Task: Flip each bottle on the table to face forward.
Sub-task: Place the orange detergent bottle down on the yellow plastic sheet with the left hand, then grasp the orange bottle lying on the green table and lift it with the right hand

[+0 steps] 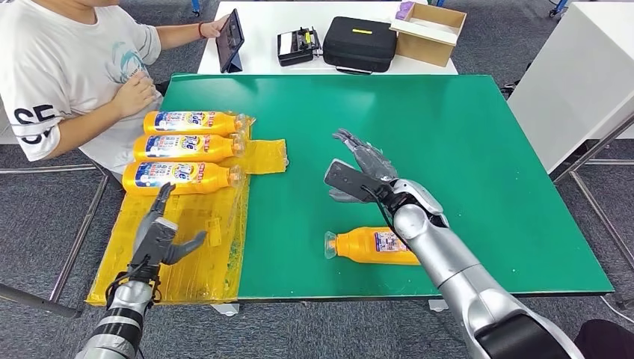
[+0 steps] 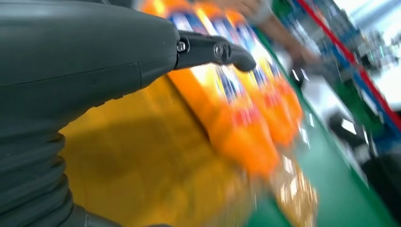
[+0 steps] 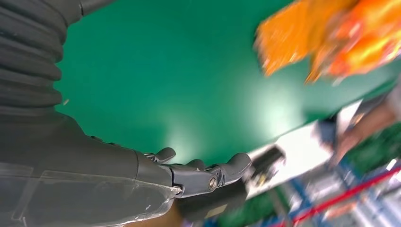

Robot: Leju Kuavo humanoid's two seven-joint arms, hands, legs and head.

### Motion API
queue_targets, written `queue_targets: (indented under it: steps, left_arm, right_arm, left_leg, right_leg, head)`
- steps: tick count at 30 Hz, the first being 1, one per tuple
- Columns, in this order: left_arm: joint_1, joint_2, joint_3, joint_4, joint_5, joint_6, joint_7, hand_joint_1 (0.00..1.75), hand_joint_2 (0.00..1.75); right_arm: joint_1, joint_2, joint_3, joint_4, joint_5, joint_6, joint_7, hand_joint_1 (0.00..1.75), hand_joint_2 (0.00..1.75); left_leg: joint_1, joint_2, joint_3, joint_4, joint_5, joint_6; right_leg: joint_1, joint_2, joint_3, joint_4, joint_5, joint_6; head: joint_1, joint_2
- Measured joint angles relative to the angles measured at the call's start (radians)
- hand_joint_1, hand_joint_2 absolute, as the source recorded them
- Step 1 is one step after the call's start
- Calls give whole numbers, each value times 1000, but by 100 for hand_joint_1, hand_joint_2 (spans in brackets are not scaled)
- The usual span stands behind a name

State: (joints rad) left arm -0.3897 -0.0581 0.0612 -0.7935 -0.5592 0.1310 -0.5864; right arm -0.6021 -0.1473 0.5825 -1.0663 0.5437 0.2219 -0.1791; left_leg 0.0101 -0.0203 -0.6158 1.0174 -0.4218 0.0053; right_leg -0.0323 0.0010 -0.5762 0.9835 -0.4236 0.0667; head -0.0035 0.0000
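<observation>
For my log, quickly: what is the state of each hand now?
Left hand: open, holding nothing.
Right hand: open, holding nothing.

Bottle labels (image 1: 187, 120) read "Tide"; person's sleeve (image 1: 34, 123) shows partial "SE".

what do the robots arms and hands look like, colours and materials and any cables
Both arms are shiny silver metal tubes with black bands at the joints. The left hand is grey with darker fingers, and thin black cables run along its wrist. The right hand has a flat dark grey back plate and dark segmented fingers, again with black cable at the wrist. In the wrist views each hand has a grey ribbed cover and small screws on the fingers.
</observation>
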Motion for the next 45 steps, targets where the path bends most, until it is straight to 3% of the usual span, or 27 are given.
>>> queue_targets:
  steps: [5, 9, 15, 24, 30, 37, 45]
  left_arm:
    - [-20, -2, -84, 47, -31, -75, -48, 0, 175]
    - [-21, 0, -130, 66, -43, -86, -52, 0, 175]
    - [-36, -7, -159, 92, -18, -61, -13, 0, 175]
    - [-63, -44, -63, 99, 176, 6, 21, 0, 175]
    - [-65, -68, -1, 98, 219, 12, 15, 0, 175]
    - [-65, -82, 24, 98, 231, 12, 14, 0, 175]
    - [-80, -95, 77, 90, 358, -16, 23, 0, 175]
  right_arm:
    - [-102, -73, 94, 4, -128, 120, -17, 0, 175]
    - [-138, -129, 148, -25, -181, 103, 1, 0, 175]
    - [-135, -158, 206, -65, -222, 84, 38, 0, 175]
    - [-6, -232, 294, -160, -55, -54, 67, 0, 175]
    - [73, -251, 318, -197, -32, -68, 69, 0, 175]
    - [92, -263, 327, -213, -28, -72, 70, 0, 175]
    - [152, -284, 324, -254, 34, -97, 75, 0, 175]
  left_leg:
    - [0, 0, 0, 0, 0, 0]
    - [0, -1, -1, 0, 1, 1]
    - [0, -1, -1, 0, 1, 1]
    - [0, -1, -1, 0, 1, 1]
    - [1, -1, -2, 0, 1, 1]
    - [0, -1, -2, 0, 1, 2]
    - [1, -1, -2, 0, 1, 1]
  right_leg:
    - [0, 0, 0, 0, 0, 0]
    - [0, -1, 0, 0, 0, 0]
    - [0, -1, -1, 0, 0, 0]
    - [0, -2, -1, 0, 0, 0]
    - [1, -2, -1, 0, 0, 0]
    - [0, -2, -1, 0, 0, 0]
    - [1, -2, -1, 0, 0, 0]
  head:
    - [0, 0]
    - [0, 0]
    - [0, 0]
    - [0, 0]
    - [0, 0]
    - [0, 0]
    - [0, 0]
